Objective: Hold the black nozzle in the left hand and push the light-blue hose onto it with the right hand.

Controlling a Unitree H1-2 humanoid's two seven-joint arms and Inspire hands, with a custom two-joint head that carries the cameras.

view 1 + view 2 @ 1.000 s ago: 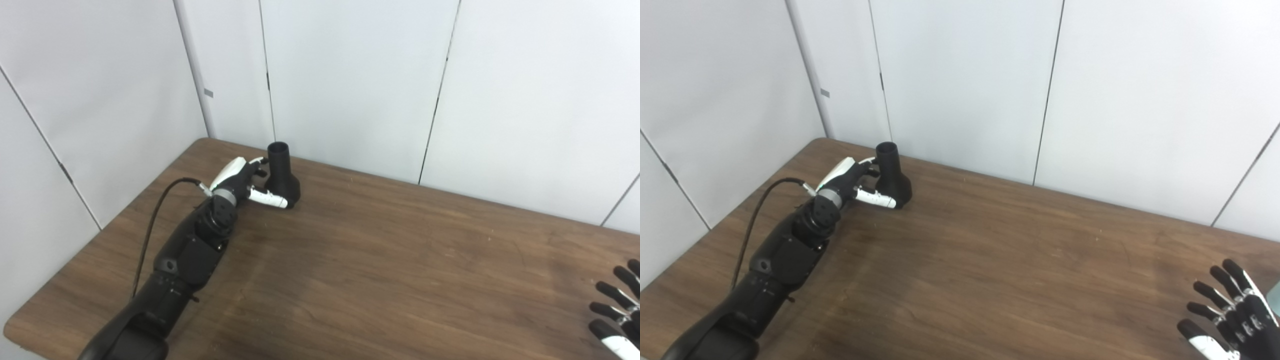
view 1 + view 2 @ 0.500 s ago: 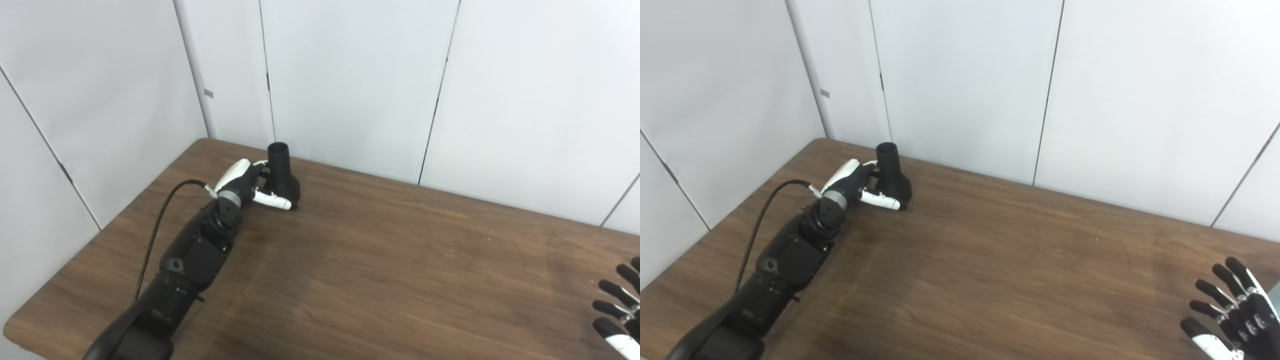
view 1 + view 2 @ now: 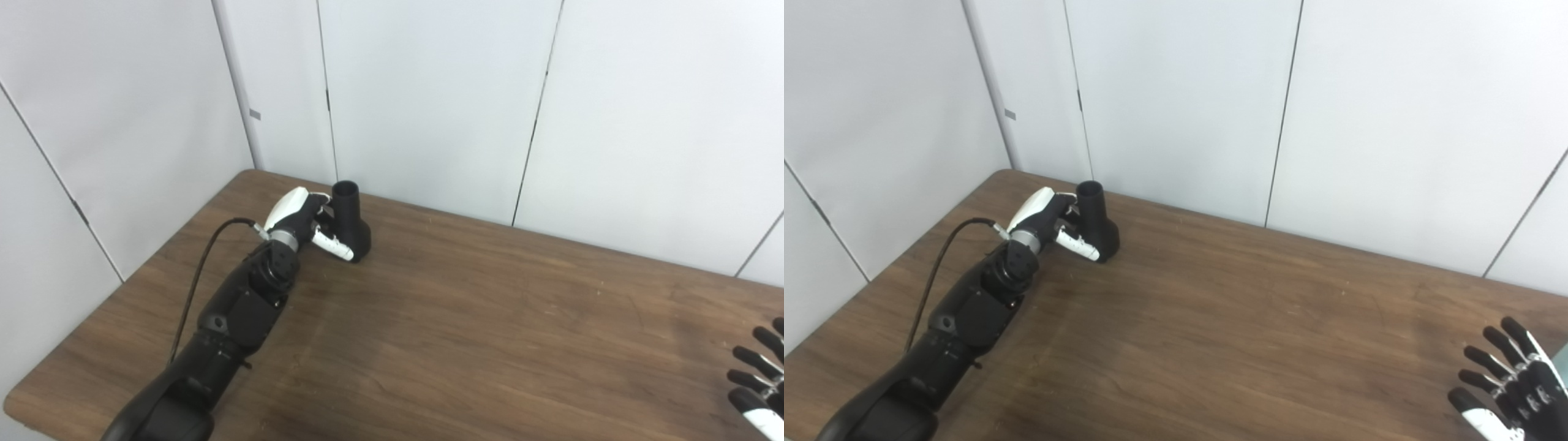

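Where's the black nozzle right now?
The black nozzle stands upright at the far left corner of the table, close to the wall panels, with the left hand against its left side.

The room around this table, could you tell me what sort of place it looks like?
Probably a robot test booth: a bare wooden table in a corner of plain white wall panels, with a black nozzle, both robot hands and part of the light-blue hose in view.

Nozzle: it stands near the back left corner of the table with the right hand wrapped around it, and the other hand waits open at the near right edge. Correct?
Not quite. The left hand, not the right, is around the nozzle, as the left eye view shows. The rest holds: the nozzle stands near the table's back left corner, and the right hand waits open at the near right edge.
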